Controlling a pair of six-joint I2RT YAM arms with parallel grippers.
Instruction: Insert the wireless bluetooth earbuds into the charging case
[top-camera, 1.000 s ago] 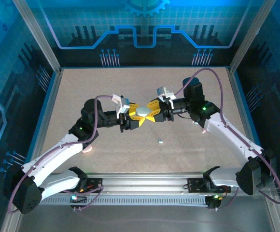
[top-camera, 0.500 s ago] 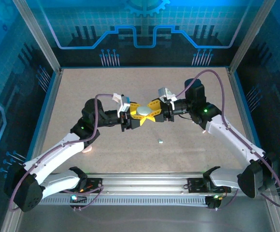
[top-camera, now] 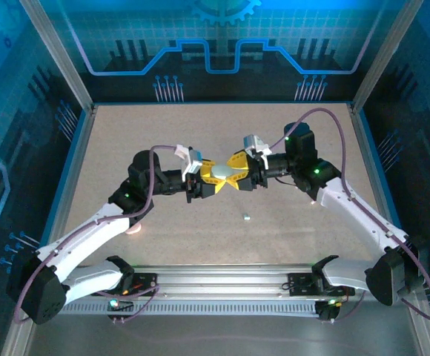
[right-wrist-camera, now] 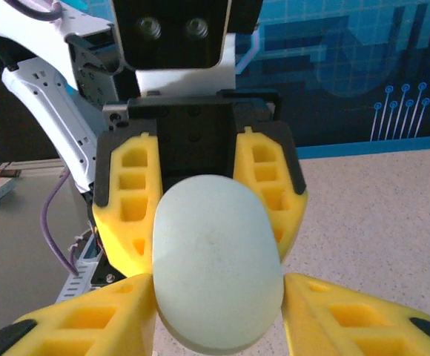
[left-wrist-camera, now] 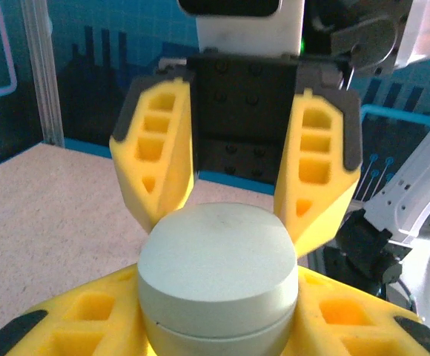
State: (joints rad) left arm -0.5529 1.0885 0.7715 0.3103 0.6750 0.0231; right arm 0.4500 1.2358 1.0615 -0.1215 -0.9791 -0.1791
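The charging case (top-camera: 221, 172), a pale green oval pebble with its lid down, hangs above the table's middle between both grippers. My left gripper (top-camera: 211, 178) is shut on it, and in the left wrist view its yellow fingers (left-wrist-camera: 74, 326) press the case (left-wrist-camera: 219, 259) from both sides. My right gripper (top-camera: 235, 172) meets it from the opposite side. Its fingers (right-wrist-camera: 89, 326) flank the case (right-wrist-camera: 216, 259) closely, jaws slightly spread. One tiny pale earbud (top-camera: 245, 217) lies on the table in front of the grippers.
A small pale pinkish thing (top-camera: 133, 229) shows on the table, partly under my left arm. The speckled tabletop (top-camera: 163, 133) is fenced by metal posts and blue panels, with a rail (top-camera: 222, 278) along the near edge.
The left jaws have closed in on the case while the right jaws have spread a little. Both grippers and the case have hardly shifted.
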